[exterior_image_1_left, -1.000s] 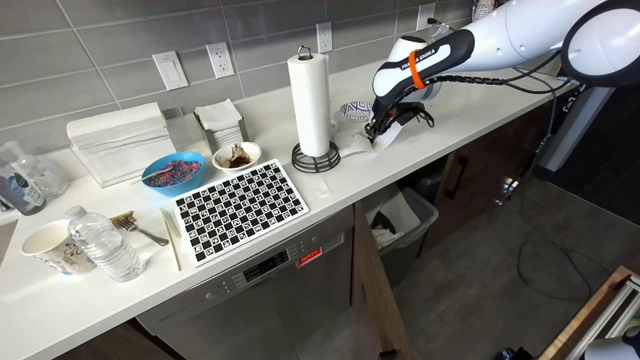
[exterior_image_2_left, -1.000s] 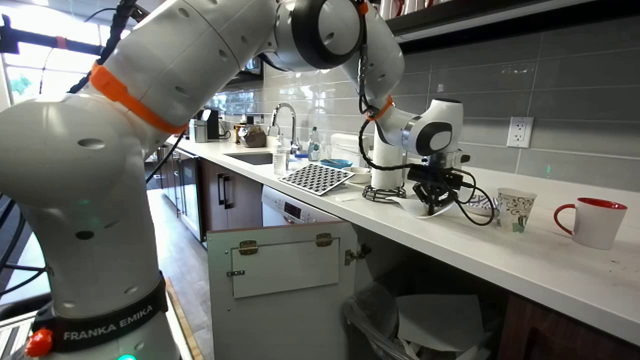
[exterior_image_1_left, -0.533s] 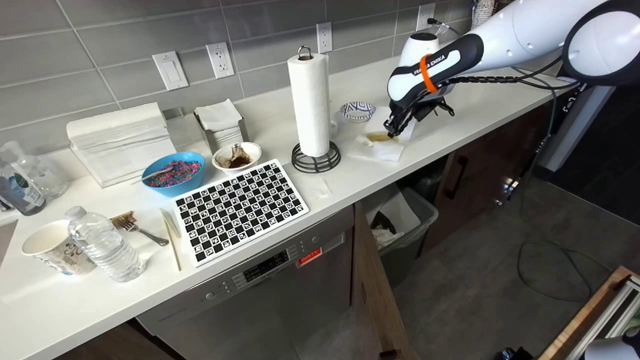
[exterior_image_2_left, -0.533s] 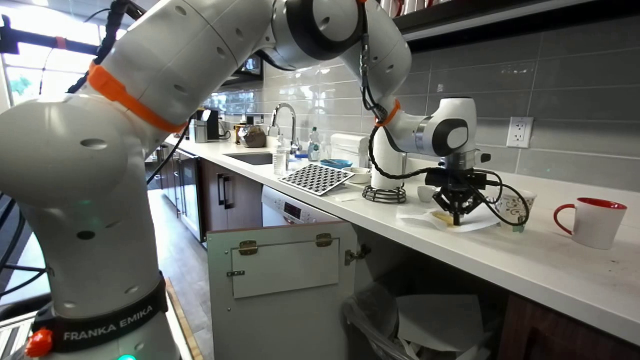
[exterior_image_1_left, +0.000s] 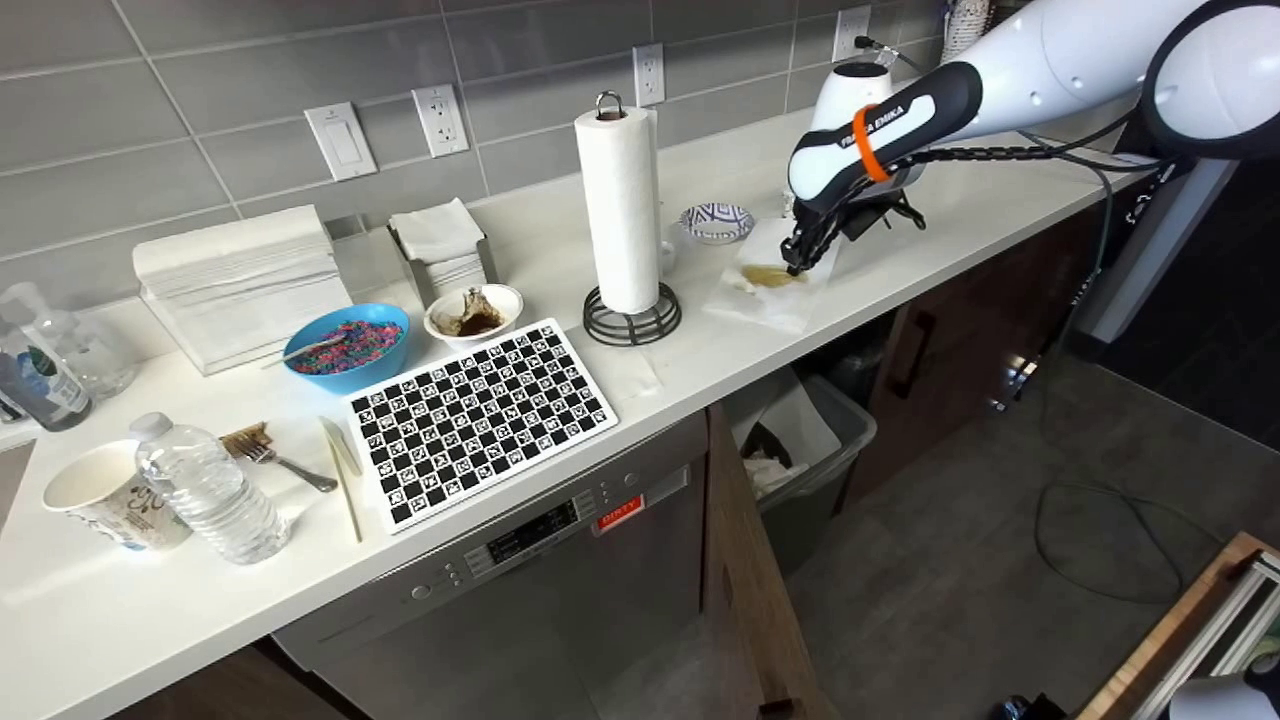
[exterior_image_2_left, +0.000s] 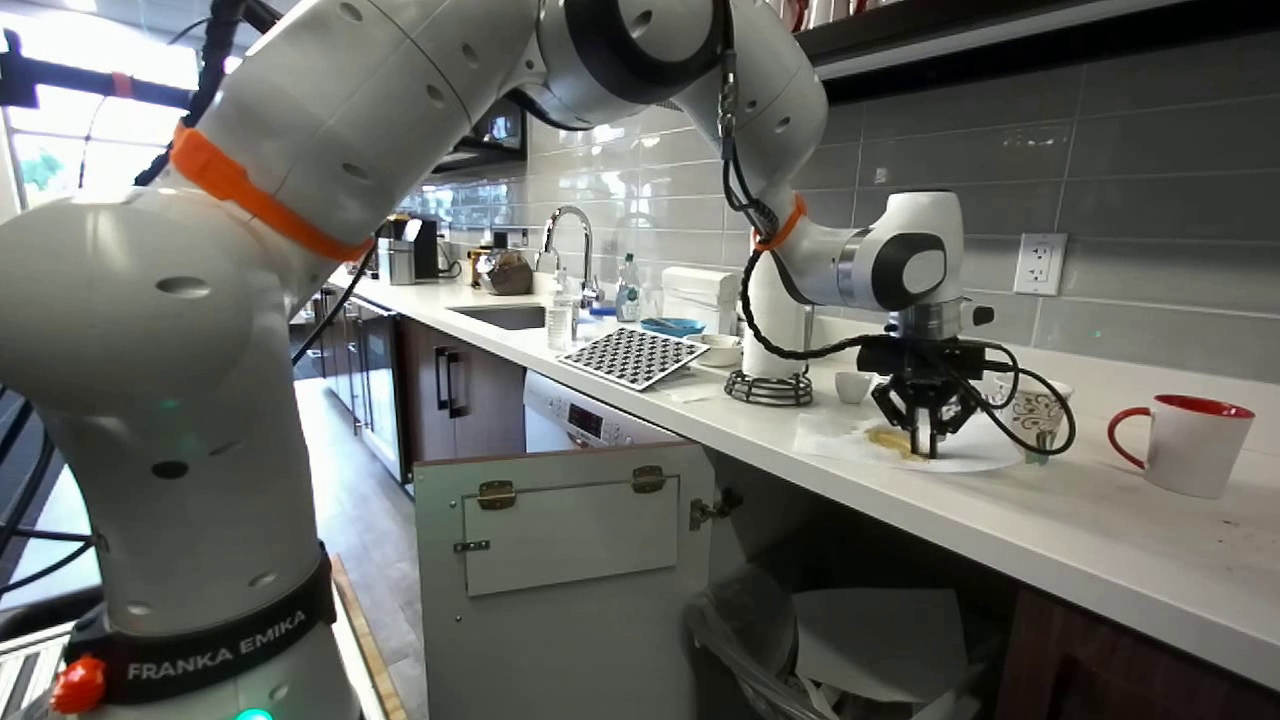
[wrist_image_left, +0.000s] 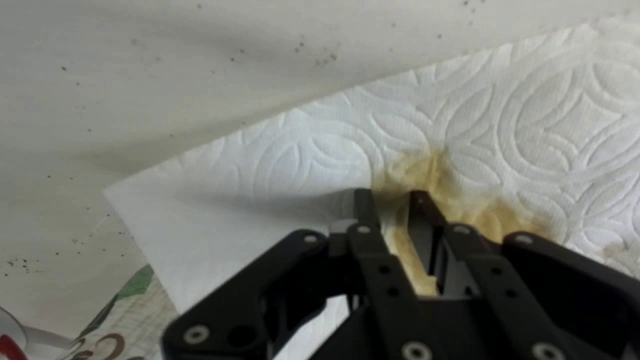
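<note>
In an exterior view, your arm (exterior_image_2_left: 390, 110) comes from nine o'clock in a high arch over the tabletop (exterior_image_2_left: 1080, 515), and its wrist brings the claw (wrist_image_left: 391, 194) down, pointing almost straight to six o'clock. You have the claw parted only narrowly: in the wrist view, a small gap is between the fingertips (wrist_image_left: 364, 202), and only the paper towel (wrist_image_left: 475, 115) below shows through it. Whether the tips touch it, I cannot tell.

In an exterior view, you find the patterned bowl (exterior_image_1_left: 717, 226) near the claw, at ten o'clock. Well apart at nine o'clock are the white bowl (exterior_image_1_left: 470, 339) with dark brown remains (exterior_image_1_left: 482, 316), and the blue bowl (exterior_image_1_left: 350, 380) with pink and blue bits (exterior_image_1_left: 362, 342). At six o'clock, lower than the tabletop, the bin (exterior_image_1_left: 850, 440) contains crumpled white pieces (exterior_image_1_left: 768, 475).

The paper towel lies on the tabletop under your claw; its long axis goes there from seven to one o'clock. In the wrist view, its corner points between nine and ten o'clock, and its yellow-brown stain (wrist_image_left: 500, 216) spreads towards four o'clock.
</note>
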